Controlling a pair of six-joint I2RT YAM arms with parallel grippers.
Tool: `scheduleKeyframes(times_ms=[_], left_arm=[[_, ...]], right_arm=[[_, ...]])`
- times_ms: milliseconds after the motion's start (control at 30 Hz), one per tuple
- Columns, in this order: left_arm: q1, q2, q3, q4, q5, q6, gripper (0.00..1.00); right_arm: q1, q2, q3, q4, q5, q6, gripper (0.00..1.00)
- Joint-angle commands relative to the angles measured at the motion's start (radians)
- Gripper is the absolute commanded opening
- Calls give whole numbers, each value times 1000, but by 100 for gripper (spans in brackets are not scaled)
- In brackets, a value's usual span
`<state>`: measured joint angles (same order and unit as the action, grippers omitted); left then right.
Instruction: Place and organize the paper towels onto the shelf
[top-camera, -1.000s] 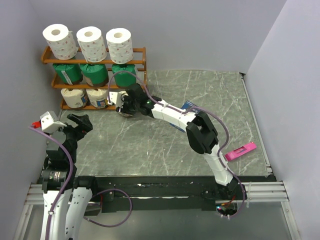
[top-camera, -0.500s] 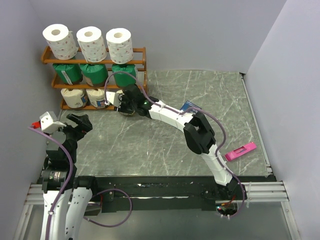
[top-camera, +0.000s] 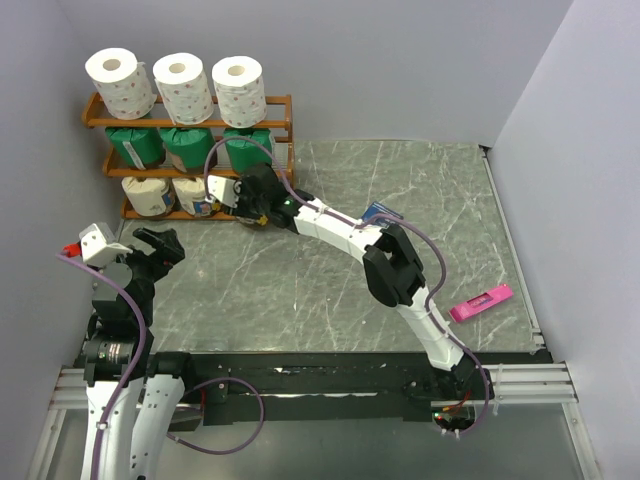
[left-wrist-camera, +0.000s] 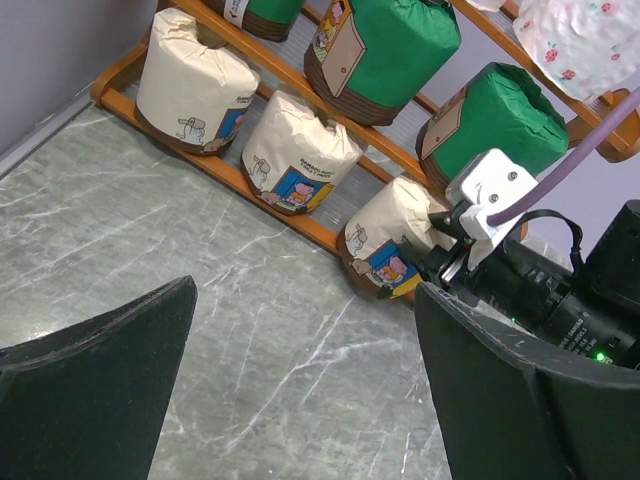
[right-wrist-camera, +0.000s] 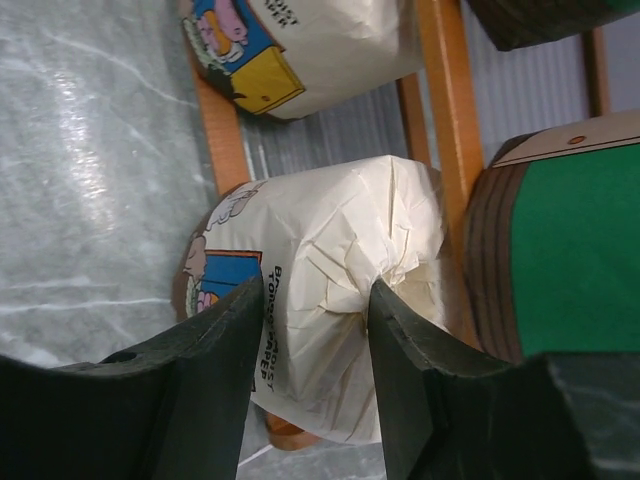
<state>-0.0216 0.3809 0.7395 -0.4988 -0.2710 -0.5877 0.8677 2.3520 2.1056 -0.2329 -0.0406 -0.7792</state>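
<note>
On the orange-brown slatted wooden shelf (top-camera: 278, 99) eight paper towel rolls (top-camera: 182, 88) sit; right jaws are opening at the ninth, cream-wrapped roll (right-wrist-camera: 330, 250) at its bottom tier, left jaws open.

Overall light: bright, even and diffuse in all three views; it seems to fall from overhead, though no lamp shows.
Shadows: soft and faint on the worktop (top-camera: 400, 200) under the right arm; deeper between the tiers of the shelf (top-camera: 275, 98).
Glare: a pale sheen on the worktop at the upper left of the right wrist view.
Focus: top view crisp throughout; the left end effector (left-wrist-camera: 305, 300) and right end effector (right-wrist-camera: 320, 300) have blurred dark fingers (right-wrist-camera: 200, 390) along the lower edge, while the cream-wrapped roll (right-wrist-camera: 330, 240) is sharp.
Distortion: mild wide-angle lean of the walls at the top view's edges.
</note>
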Motion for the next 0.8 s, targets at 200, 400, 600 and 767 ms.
scheduleKeyframes(times_ms=[200, 400, 600, 767], left_arm=[[2, -11, 34, 12, -16, -9, 96], [2, -11, 34, 14, -14, -11, 96], [2, -17, 34, 16, -14, -11, 96], [2, -27, 29, 19, -13, -9, 96]], right_arm=[[-15, 29, 38, 154, 156, -84, 53], [-13, 26, 24, 156, 160, -104, 54], [-3, -17, -13, 161, 127, -95, 57], [8, -60, -41, 149, 119, -86, 62]])
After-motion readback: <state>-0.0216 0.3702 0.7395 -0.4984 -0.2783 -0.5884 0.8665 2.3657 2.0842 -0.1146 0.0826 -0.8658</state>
